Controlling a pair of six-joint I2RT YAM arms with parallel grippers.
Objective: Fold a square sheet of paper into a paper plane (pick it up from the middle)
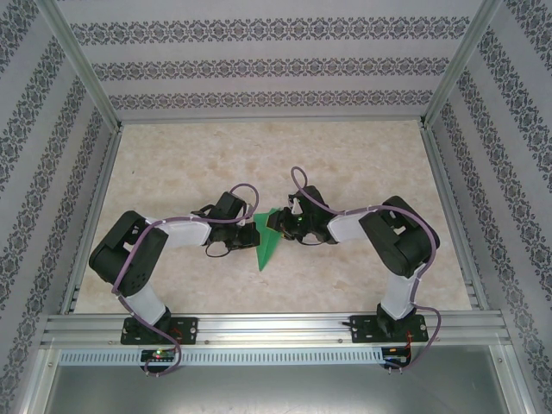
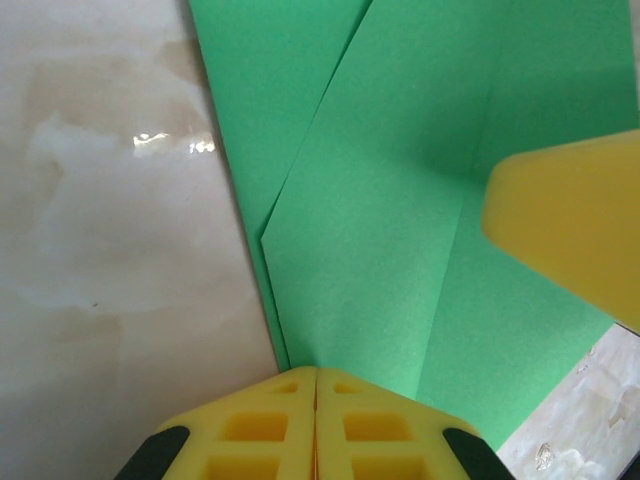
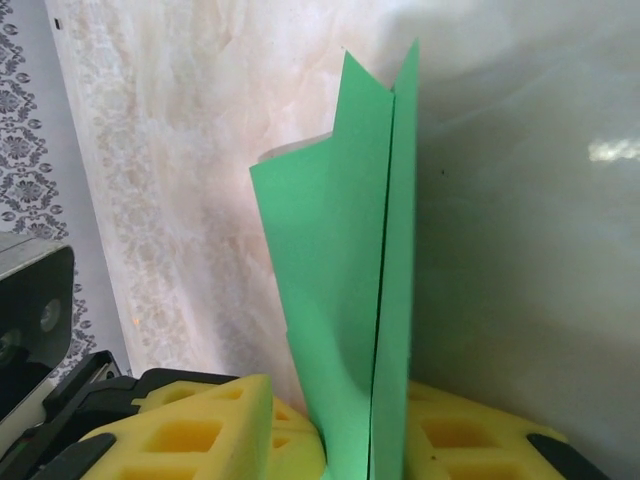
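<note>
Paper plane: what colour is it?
The paper plane is bright green; left wrist view shows it best.

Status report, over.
Left gripper shut, tips on the green paper. Right gripper closing on its raised flap. Paper part-folded, point toward the bases.

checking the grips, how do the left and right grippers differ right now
The left gripper has its fingers closed flush together, tip at the flat paper; the right gripper is still closing on the paper between its fingers, a fold rising from them. Both have yellow fingers.
</note>
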